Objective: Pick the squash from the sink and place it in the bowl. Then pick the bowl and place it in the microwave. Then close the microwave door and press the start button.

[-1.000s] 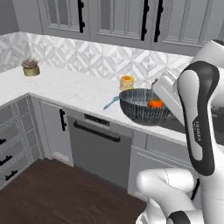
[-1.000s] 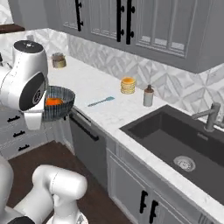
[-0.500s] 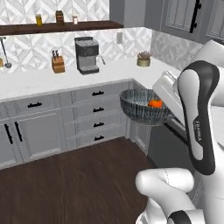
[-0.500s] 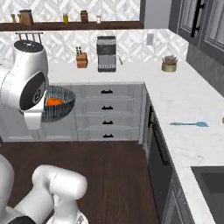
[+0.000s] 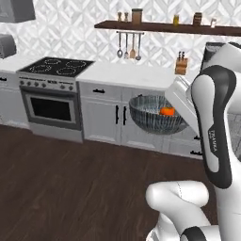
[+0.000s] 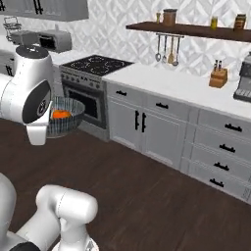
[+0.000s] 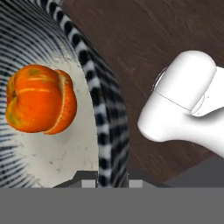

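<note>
My gripper (image 7: 111, 182) is shut on the rim of the bowl (image 7: 105, 131), with one fingertip inside the wall and one outside. The bowl is dark grey with ribbed stripes and a pale speckled inside. It hangs in the air in front of the arm, over the dark wood floor, in the left base view (image 5: 155, 116) and the right base view (image 6: 67, 122). The small orange squash (image 7: 39, 98) lies inside the bowl, seen also as an orange spot (image 5: 167, 111) (image 6: 61, 114). The sink and the microwave are out of view.
A black stove (image 5: 55, 67) with an oven below stands in the counter run, with grey cabinets (image 6: 147, 125) beside it. On the counter are a knife block (image 6: 218, 77) and a coffee machine (image 6: 244, 78). A wooden shelf (image 5: 164, 27) carries jars, with utensils hanging below. Dark floor (image 6: 162, 196) lies ahead.
The whole scene has swung past as the base turned: the sink counter and corner gave way to the stove wall. The bowl with the squash stays held in the same place before the arm.
</note>
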